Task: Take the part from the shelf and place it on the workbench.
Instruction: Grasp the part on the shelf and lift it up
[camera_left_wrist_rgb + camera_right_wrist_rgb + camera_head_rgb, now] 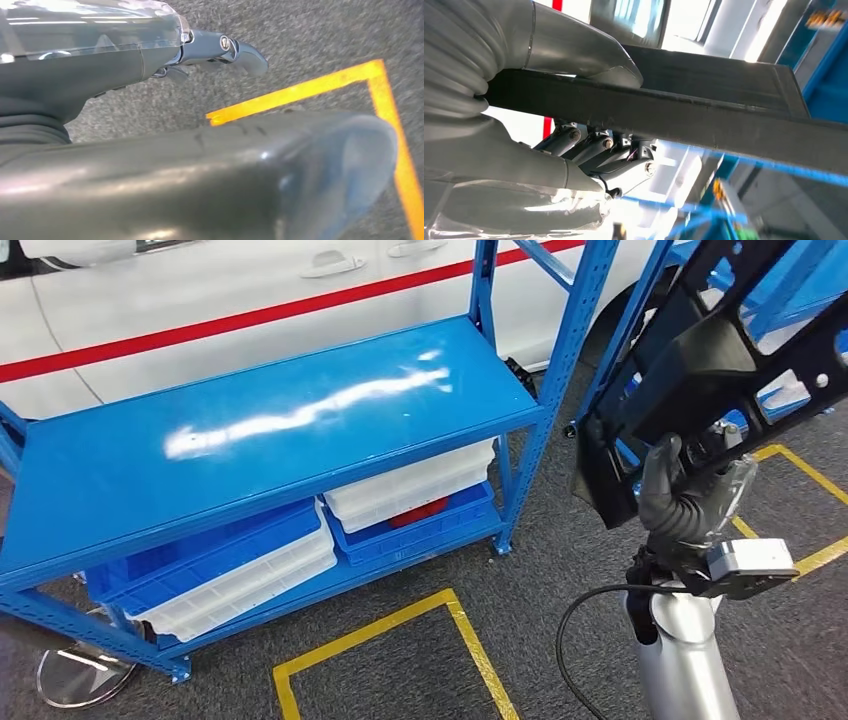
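Head view: right hand (683,502) raised on its silver arm, fingers wrapped around the lower edge of the black part (720,360). Part held up in the air, tilted, to the right of the blue shelf (270,430) and off it. Right wrist view confirms the grip: thumb over the part's (704,120) flat black bar, darker fingers (594,150) curled beneath. Left hand (220,50) hangs above grey carpet and a yellow floor line (310,90), fingers apart, holding nothing. Below the shelf's top deck, white trays (410,485) and blue bins (200,550). Farthest back, a white car (250,300) with a red stripe.
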You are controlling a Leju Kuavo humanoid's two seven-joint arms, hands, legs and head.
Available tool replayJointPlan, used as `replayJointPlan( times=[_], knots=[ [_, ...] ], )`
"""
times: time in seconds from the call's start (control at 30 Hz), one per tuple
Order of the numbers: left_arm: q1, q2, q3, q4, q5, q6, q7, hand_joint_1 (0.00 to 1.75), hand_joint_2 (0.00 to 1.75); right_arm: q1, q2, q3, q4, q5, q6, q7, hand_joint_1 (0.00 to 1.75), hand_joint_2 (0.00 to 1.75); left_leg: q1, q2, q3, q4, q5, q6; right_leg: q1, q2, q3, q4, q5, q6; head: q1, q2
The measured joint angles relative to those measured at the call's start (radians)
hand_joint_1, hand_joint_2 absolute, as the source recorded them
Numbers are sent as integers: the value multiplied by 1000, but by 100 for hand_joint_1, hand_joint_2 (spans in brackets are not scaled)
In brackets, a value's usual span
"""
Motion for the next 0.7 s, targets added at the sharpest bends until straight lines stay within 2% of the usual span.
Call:
replayJointPlan(
  times=[0.03,0.07,0.1,0.13,0.17,0.2,0.23,0.27,0.3,0.37,0.4,0.43,0.5,0.53,0.57,0.6,0.63,0.67,0.7],
  knots=[
    [1,0,1,0,1,2,4,0,0,10,-8,-20,-3,-2,2,0,175,175,1,15,-9,1,6,-2,-5,-9,-17,63,-31,8,0,0],
    [3,-1,3,0,3,6,9,0,0,23,-15,-40,-5,-3,2,0,175,175,2,29,-17,3,10,-5,-11,-14,-25,109,-42,16,0,0],
    [4,-1,5,0,4,9,13,0,0,36,-22,-60,-7,-4,4,0,175,175,4,44,-25,6,13,-8,-18,-18,-17,125,-32,25,0,0],
    [5,-2,7,0,5,12,16,0,0,47,-28,-79,-10,-6,8,2,175,175,8,57,-33,12,14,-12,-23,-25,11,101,-12,33,0,0],
    [5,-2,8,0,6,14,19,0,0,56,-33,-99,-14,-8,13,4,175,175,11,70,-41,20,14,-17,-29,-40,59,41,10,42,0,0],
    [4,-2,8,0,6,16,20,0,0,62,-36,-118,-19,-10,20,6,175,175,12,81,-49,30,11,-24,-29,-61,108,-27,18,45,0,0],
    [4,-2,9,0,6,16,21,0,0,66,-39,-135,-24,-12,25,7,175,175,12,91,-55,39,7,-31,-26,-78,141,-77,24,40,0,0],
    [4,-2,9,0,6,17,22,0,0,69,-41,-149,-29,-13,29,9,175,175,10,100,-57,47,4,-39,-22,-91,161,-110,19,30,0,0],
    [3,-2,10,1,6,17,22,0,0,72,-42,-159,-33,-13,31,9,175,175,8,109,-57,52,2,-46,-17,-92,160,-115,13,15,0,0],
    [1,-3,11,1,6,18,24,0,0,81,-43,-175,-40,-12,34,11,175,175,9,119,-54,58,-3,-60,-18,-73,153,-115,14,-11,0,0],
    [-1,-3,11,1,6,18,26,0,0,84,-43,-181,-43,-9,35,12,175,175,11,106,-58,68,-14,-66,-19,-62,149,-116,17,-20,0,0],
    [0,-3,12,1,6,19,30,0,0,87,-43,-187,-47,-6,35,13,175,175,14,83,-69,96,-39,-70,-20,-52,145,-118,21,-28,0,0],
    [2,-2,14,1,2,21,47,0,0,96,-46,-205,-53,-4,39,22,175,175,18,27,-112,207,-113,-73,-18,-31,138,-119,28,-39,0,0],
    [5,-2,14,1,-2,21,60,0,0,105,-51,-221,-56,-9,47,29,175,175,18,14,-138,274,-144,-72,-15,-21,134,-119,30,-42,0,0],
    [7,-2,14,1,-8,22,73,0,0,117,-59,-242,-58,-14,60,38,175,175,18,8,-156,322,-159,-70,-12,-10,132,-118,32,-44,0,0],
    [10,-2,14,2,-14,22,84,0,0,127,-72,-270,-60,-18,79,49,175,175,17,5,-158,336,-153,-66,-9,3,130,-118,34,-45,0,0],
    [12,-2,14,2,-19,21,92,0,0,133,-87,-302,-61,-20,100,61,175,175,16,3,-144,313,-129,-60,-6,15,129,-118,35,-45,0,0],
    [14,-2,14,2,-24,20,98,0,0,135,-104,-335,-63,-17,123,76,175,175,14,-5,-115,258,-93,-51,-3,29,129,-118,37,-44,0,0],
    [15,0,14,2,-29,18,100,0,0,134,-123,-367,-64,-8,145,93,175,175,13,-26,-81,190,-64,-41,-2,41,128,-118,39,-43,0,0]
  ],
)
